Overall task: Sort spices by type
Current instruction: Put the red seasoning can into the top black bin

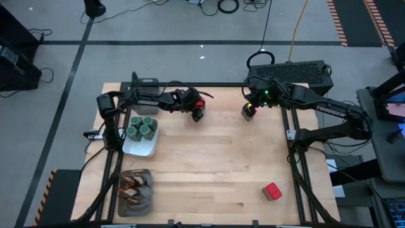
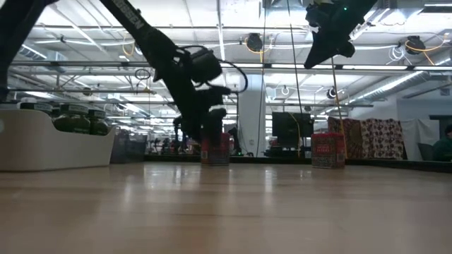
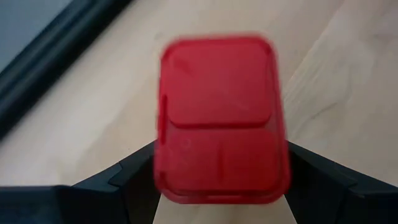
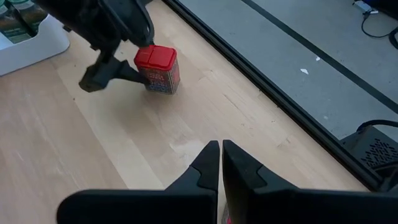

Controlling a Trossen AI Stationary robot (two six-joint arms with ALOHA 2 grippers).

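A red spice box (image 3: 221, 118) stands upright on the table near its far edge (image 1: 200, 103). My left gripper (image 1: 197, 114) is open and slants down over the box, with one finger along each side. My right gripper (image 4: 221, 152) is shut with nothing in it, raised high (image 2: 332, 42) over a second red box (image 2: 328, 149) that stands on the table. A third red box (image 1: 272, 191) sits near the front right. Green-lidded jars (image 1: 142, 128) fill part of a white dish (image 1: 142, 151). Brown sachets (image 1: 133, 189) lie in a grey mesh tray (image 1: 147, 172). My left gripper's fingers (image 3: 134, 174) lie close along the two sides of the red box, coming from the table's left and slanting down. I cannot tell whether they touch it. The box rests on its base on the table (image 4: 158, 87).
Another grey tray (image 1: 147, 84) sits under the left arm at the far left corner. A black frame rail (image 4: 261, 81) borders the far edge. Bare wood (image 1: 215, 158) stretches across the table's middle.
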